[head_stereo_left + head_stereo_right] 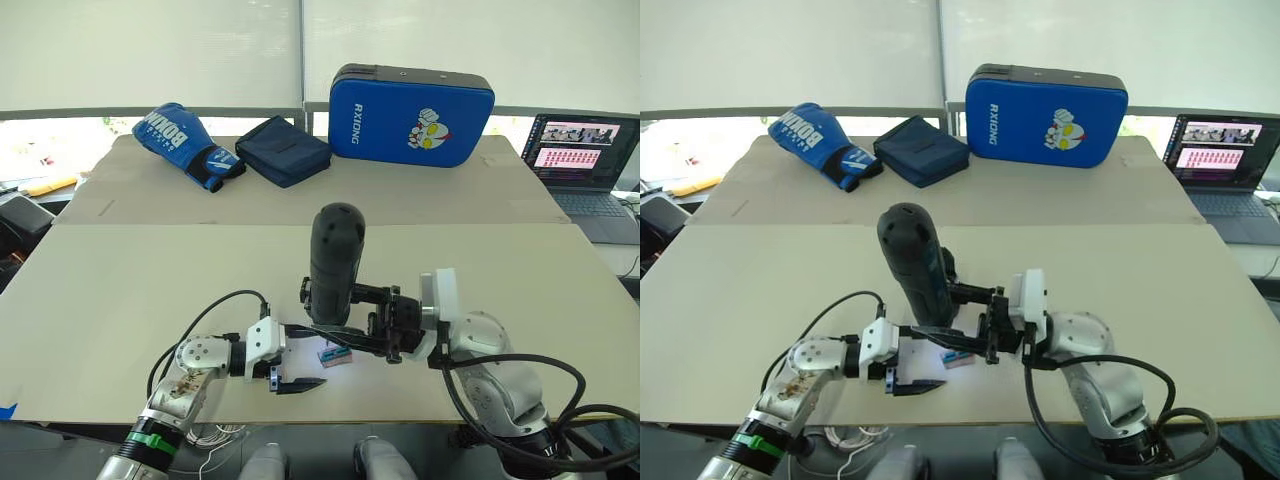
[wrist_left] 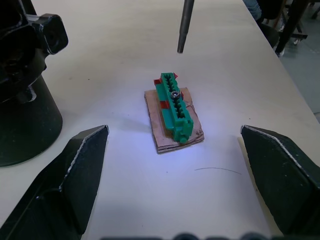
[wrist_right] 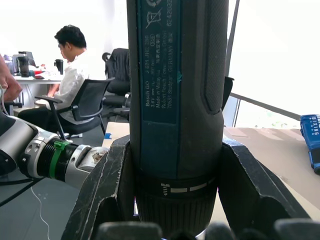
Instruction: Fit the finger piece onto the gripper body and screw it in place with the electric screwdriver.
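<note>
One right end effector [image 1: 345,335] grips the upright electric screwdriver [image 1: 335,262].

At the back of the table [image 1: 120,290] you have a blue boxing glove [image 1: 185,144] on your left, a folded navy pouch [image 1: 283,149] just beside it, and a blue strike pad [image 1: 410,114] standing further right. An open laptop [image 1: 584,160] sits off the table's far right corner. Near the front edge, a small green-and-tan block [image 2: 174,112] lies flat. Beyond the table, a person [image 3: 70,75] sits in an office chair [image 3: 87,107].
</note>
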Controlling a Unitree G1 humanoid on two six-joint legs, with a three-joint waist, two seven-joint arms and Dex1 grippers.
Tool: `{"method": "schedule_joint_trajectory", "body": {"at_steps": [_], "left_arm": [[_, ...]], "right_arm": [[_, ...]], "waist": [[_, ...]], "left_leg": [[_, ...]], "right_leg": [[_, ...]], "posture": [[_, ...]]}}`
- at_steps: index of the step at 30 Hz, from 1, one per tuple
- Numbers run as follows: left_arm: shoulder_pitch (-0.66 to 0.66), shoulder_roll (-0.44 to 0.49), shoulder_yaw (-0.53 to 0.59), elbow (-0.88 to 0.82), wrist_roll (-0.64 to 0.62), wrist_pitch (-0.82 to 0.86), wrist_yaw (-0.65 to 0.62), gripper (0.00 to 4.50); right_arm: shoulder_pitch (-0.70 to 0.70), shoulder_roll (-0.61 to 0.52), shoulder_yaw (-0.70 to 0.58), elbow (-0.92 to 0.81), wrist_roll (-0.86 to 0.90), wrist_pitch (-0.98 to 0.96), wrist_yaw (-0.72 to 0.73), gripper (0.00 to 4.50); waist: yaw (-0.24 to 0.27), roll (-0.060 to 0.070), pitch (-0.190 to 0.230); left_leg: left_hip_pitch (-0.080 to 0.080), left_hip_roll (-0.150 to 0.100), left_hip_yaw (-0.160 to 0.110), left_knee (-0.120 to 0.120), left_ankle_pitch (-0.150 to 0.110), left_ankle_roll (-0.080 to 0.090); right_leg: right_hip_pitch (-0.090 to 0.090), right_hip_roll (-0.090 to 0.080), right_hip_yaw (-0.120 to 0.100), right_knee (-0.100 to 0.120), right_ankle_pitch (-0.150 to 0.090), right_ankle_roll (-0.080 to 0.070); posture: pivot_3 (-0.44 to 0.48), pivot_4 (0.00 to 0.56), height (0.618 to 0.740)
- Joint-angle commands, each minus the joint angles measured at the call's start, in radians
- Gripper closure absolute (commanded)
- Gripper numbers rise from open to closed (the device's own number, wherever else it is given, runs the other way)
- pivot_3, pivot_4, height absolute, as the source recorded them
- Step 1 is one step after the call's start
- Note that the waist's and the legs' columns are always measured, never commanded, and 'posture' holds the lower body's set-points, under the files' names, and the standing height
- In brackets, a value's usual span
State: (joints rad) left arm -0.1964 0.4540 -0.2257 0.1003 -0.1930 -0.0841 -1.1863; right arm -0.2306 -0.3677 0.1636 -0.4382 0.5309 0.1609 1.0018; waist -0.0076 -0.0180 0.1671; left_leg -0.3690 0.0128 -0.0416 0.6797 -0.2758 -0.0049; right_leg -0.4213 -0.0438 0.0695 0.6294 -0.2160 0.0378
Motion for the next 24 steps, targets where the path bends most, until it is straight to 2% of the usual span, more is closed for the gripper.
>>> {"method": "schedule_joint_trajectory", "body": {"at_steps": [1,24], "left_arm": [[0.003,-0.021,-0.042,0.029,0.016,0.015,0.011,0.03],[-0.004,-0.041,-0.05,0.028,0.012,0.019,0.008,0.03]], "right_arm": [[-0.007,0.004,-0.01,-0.017,0.012,-0.046,0.011,2.59],[0.019,-0.023,-0.03,0.037,-0.006,-0.081,0.019,2.59]], "waist": [[0.002,0.0,0.0],[0.009,0.0,0.0]], "left_leg": [[0.0,0.0,0.0,0.0,0.0,0.0],[0.0,0.0,0.0,0.0,0.0,0.0]], "right_leg": [[0.0,0.0,0.0,0.0,0.0,0.0],[0.0,0.0,0.0,0.0,0.0,0.0]], "posture": [[0.0,0.15,0.74],[0.0,0.15,0.74]]}}
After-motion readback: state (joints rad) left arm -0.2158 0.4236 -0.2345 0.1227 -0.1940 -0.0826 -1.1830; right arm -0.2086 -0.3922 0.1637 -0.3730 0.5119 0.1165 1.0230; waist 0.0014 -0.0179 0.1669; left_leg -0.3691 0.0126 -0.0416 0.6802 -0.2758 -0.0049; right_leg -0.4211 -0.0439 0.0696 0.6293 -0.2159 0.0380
